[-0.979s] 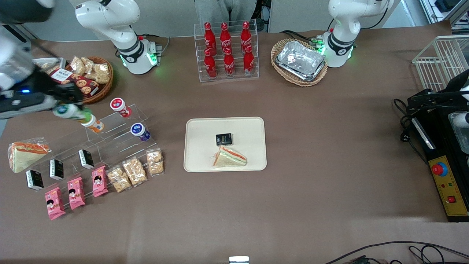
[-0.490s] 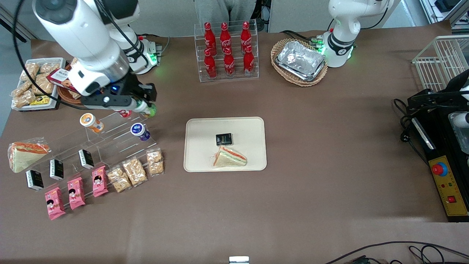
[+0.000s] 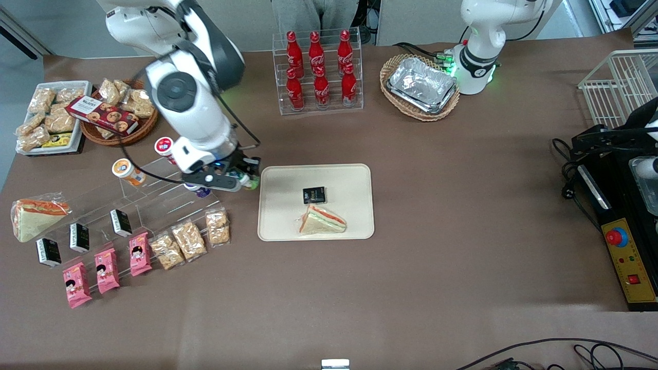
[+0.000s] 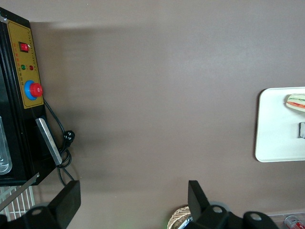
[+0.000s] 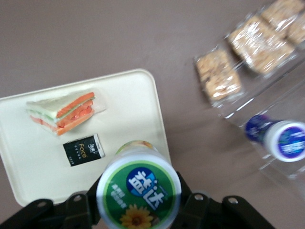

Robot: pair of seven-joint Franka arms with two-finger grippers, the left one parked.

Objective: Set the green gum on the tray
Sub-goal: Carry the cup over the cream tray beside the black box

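The green gum [image 3: 251,182], a canister with a green-and-white lid [image 5: 138,192], sits between the jaws of my right gripper [image 3: 245,181], which is shut on it. In the front view the gripper hangs well above the table beside the tray [image 3: 285,208], at the tray's edge toward the working arm's end. The wrist view looks down past the gum onto the cream tray [image 5: 121,98]. A black finger [image 5: 198,205] presses each side of the canister. The canister's yellow-green body is mostly hidden under its lid.
On the tray lie a wrapped sandwich [image 3: 323,220] and a small black packet [image 3: 314,195]. A clear stepped stand [image 3: 154,192] beside the gripper holds purple-lidded [image 5: 281,139], orange-lidded [image 3: 128,172] and red-lidded [image 3: 165,148] canisters. Snack bags [image 3: 189,239] lie nearer the camera.
My gripper has carried the green gum from over the stand, at the working arm's end, sideways to the tray's edge and lower. Nothing on the tray moved.
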